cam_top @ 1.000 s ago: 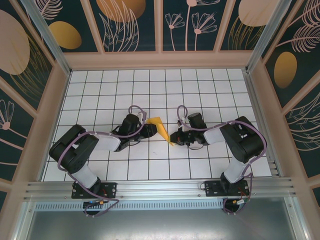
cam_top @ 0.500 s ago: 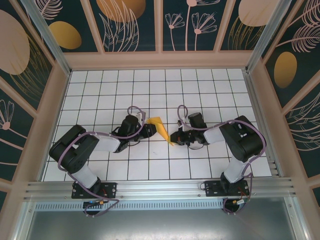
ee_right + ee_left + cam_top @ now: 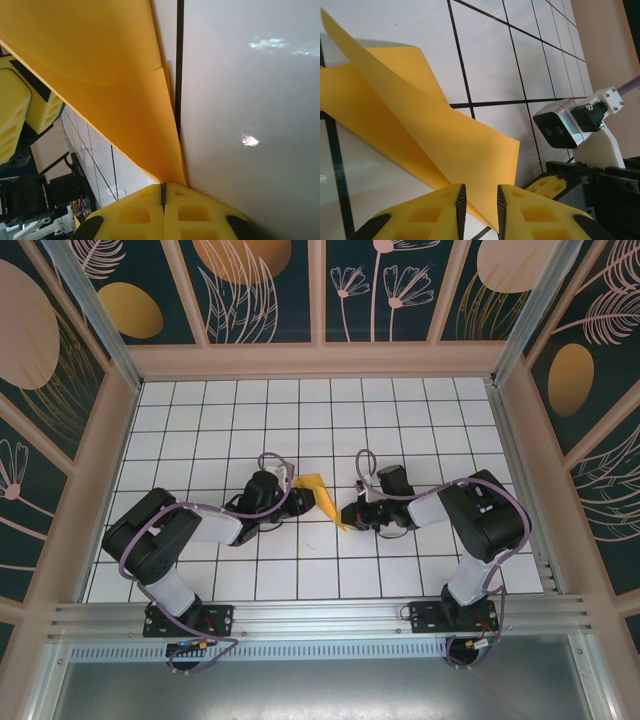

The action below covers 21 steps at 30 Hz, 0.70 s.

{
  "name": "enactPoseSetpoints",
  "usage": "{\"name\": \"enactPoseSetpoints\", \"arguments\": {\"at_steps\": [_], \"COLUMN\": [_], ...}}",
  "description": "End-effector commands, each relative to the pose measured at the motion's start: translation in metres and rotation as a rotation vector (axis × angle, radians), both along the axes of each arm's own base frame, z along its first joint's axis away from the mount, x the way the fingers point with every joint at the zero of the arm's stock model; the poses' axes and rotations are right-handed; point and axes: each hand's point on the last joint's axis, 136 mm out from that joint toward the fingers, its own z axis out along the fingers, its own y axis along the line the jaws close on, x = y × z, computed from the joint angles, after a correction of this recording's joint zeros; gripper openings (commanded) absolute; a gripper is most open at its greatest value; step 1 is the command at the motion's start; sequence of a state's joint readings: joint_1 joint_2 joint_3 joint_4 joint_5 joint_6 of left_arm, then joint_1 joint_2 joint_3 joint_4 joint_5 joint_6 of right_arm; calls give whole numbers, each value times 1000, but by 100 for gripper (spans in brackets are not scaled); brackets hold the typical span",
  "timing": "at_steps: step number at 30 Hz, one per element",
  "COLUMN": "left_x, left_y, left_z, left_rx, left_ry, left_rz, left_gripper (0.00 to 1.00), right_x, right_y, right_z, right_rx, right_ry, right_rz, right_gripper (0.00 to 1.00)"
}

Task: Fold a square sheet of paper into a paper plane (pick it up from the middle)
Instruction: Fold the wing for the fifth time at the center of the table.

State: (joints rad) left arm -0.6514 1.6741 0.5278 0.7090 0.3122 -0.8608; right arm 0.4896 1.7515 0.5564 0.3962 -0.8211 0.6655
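Item, bench (image 3: 200,420): white, ruled in a black grid, walled on three sides by dark panels (image 3: 260,290) painted with plants and orange ovals.

Item, sheet of paper (image 3: 318,494): orange-yellow, already creased, no longer a flat square. It stood near the middle of the bench, between the two arms, and ran as a slanted strip from the left arm's end down to the right arm's end. The left wrist view showed one flap (image 3: 395,65) raised and leaning over the rest, with a shadow on the tiles under it.

Item, left fingers (image 3: 435,212): yellow pads, set narrowly apart with a clear gap. The sheet's near corner lay in that gap, and I saw no clamping. From above they sat at the sheet's left end (image 3: 297,497).

Item, right fingers (image 3: 135,212): yellow pads pressed together to a thin line, pinching the pointed tip of the sheet where its layers met. From above they sat at the sheet's lower right end (image 3: 349,517).

Item, right wrist camera (image 3: 559,131): a grey box on a white bracket, just beside the sheet's right edge.
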Motion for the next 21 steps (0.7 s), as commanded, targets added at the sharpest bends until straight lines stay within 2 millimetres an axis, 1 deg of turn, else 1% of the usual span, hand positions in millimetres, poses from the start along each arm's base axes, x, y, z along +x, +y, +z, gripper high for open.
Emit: {"name": "enactPoseSetpoints", "arguments": {"at_steps": [1,3,6,9,14,16,21], "left_x": [3,3,4,8,14,16,19], "left_y": [-16,-16,-16,-19,-25,-25,-22], "left_z": [21,25,24,23,30,18,8], "left_rx": [-67,-77,-71,-65,-66,-38,-4], "left_ry": [-64,-76,-79,-75,-90,-67,-47], "left_rz": [-49,-53,-53,-56,-63,-60,-38], "left_gripper": [26,26,26,26,26,26,26], "right_x": [-11,-11,-11,-12,-13,-12,-9], "right_y": [-9,-9,-10,-10,-10,-9,-8], "right_z": [-21,-20,-21,-22,-23,-22,-18], "right_rx": [-48,-48,-51,-53,-56,-57,-51], "right_ry": [87,86,87,87,85,79,61], "right_rz": [-13,-11,-14,-10,-2,3,13], "right_gripper": [0,0,0,0,1,3,8]}}
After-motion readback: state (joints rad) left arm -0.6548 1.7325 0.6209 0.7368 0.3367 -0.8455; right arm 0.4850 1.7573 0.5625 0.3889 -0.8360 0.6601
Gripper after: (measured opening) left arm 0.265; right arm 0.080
